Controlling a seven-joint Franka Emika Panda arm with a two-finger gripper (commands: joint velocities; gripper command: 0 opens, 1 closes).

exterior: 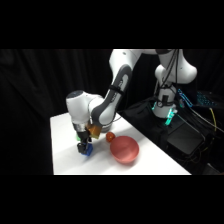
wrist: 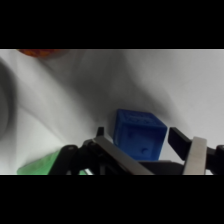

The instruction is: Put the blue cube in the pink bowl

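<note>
White and bare for most of its top, the desk (exterior: 65, 155) stands in a dark room hung with black cloth, and soft grey shadows lie across it in the wrist view. Nearest of all, down at the desk surface, the hand (exterior: 84, 148) reaches from above with its fingers spread, one on either side of the blue cube (wrist: 138, 135); the black fingertips (wrist: 178, 140) stand just beside the cube's faces, and whether they touch it cannot be told. The cube is a solid deep blue with sharp edges, faint raised marks along its upper face and small dimples on its front face, and it rests on the desk between the fingers, not lifted. Just beside the hand's linkage, at the wrist view's lower corner, shows a piece of a light-green block (wrist: 40, 165). A little beyond the hand, on the side toward the arm's base, lies a small red-orange ball (exterior: 109, 136), and next to that, near but apart from the cube, sits the pink bowl (exterior: 124, 149), wide, round and salmon-coloured, upright on the desk with its hollow open. Farther off, past the desk's edge, the arm's white base (exterior: 165, 102) stands among dark cables and boxes, with a small green-blue light glowing near its foot.
</note>
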